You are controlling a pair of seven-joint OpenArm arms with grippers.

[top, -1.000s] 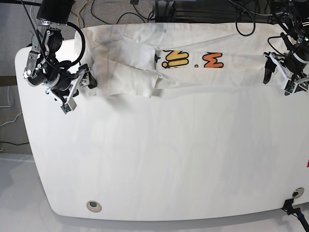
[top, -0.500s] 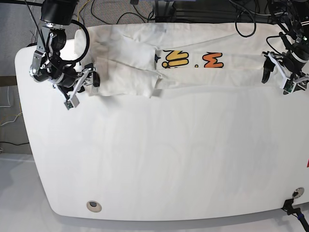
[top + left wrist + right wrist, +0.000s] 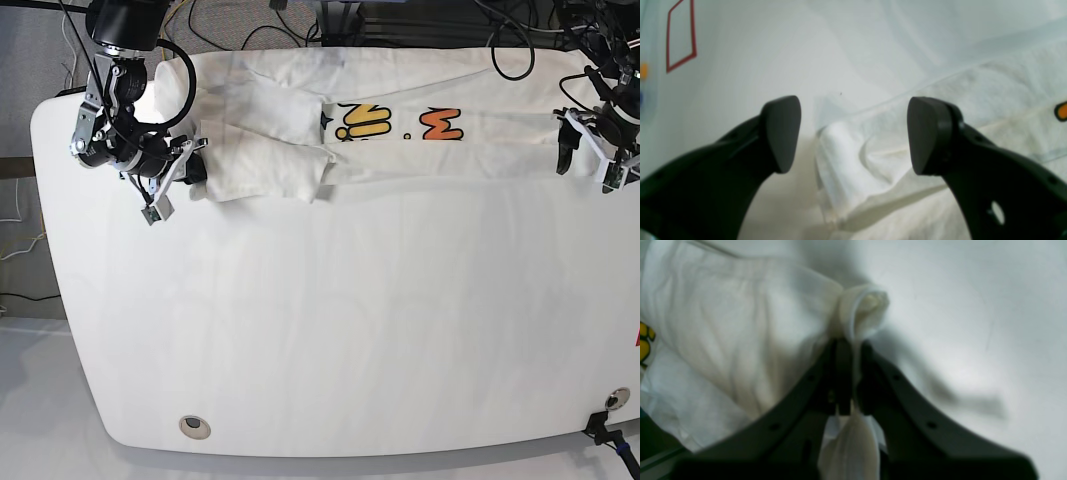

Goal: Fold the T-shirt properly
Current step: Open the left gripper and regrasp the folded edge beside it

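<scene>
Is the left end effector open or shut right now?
Open. In the left wrist view the left end effector has its fingers wide apart, with a bunched edge of the T-shirt showing between them, not pinched.

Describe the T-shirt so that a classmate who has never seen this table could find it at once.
Look along the far edge of the white table. The T-shirt lies there as a long, rumpled white band. Its yellow and orange printed letters set it apart from the plain tabletop.
</scene>
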